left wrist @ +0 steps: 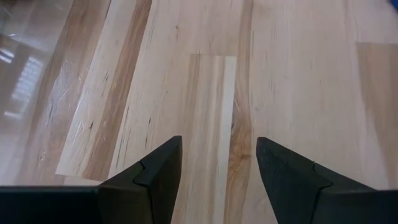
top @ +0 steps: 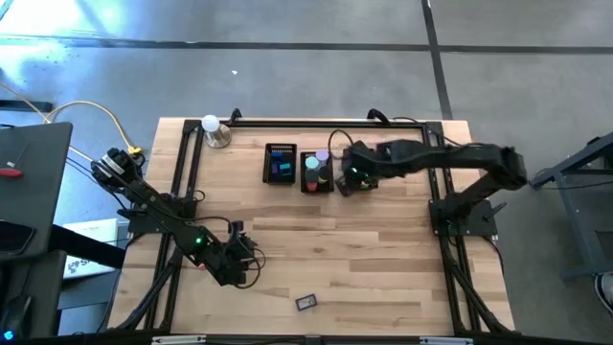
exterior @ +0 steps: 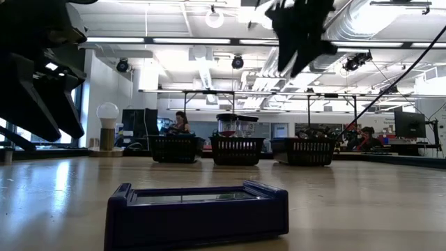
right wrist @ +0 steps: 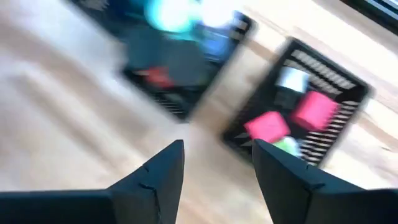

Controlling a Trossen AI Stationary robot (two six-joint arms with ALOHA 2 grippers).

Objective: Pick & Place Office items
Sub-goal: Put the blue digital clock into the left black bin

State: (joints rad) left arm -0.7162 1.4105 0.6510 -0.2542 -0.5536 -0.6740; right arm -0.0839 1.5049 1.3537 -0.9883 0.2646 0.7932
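A dark blue flat block (exterior: pixel 197 213) lies alone on the wooden table near its front edge (top: pixel 306 303). Three black mesh bins (exterior: pixel 237 148) stand in a row at the far middle. One bin (right wrist: pixel 298 118) holds pink, white and green blocks; the one beside it (right wrist: pixel 180 56) holds teal, blue and red pieces. My right gripper (right wrist: pixel 217 146) hangs open above the row's right end (top: pixel 345 180), with nothing between its fingers. My left gripper (left wrist: pixel 217 140) is open over bare wood at the near left (top: pixel 241 261).
A white ball on a metal base (top: pixel 213 129) stands at the far left corner. A black frame (top: pixel 187 163) runs along the table's edges. Bare wood (top: pixel 383 259) lies between the bins and the front edge. People sit in the room beyond the table.
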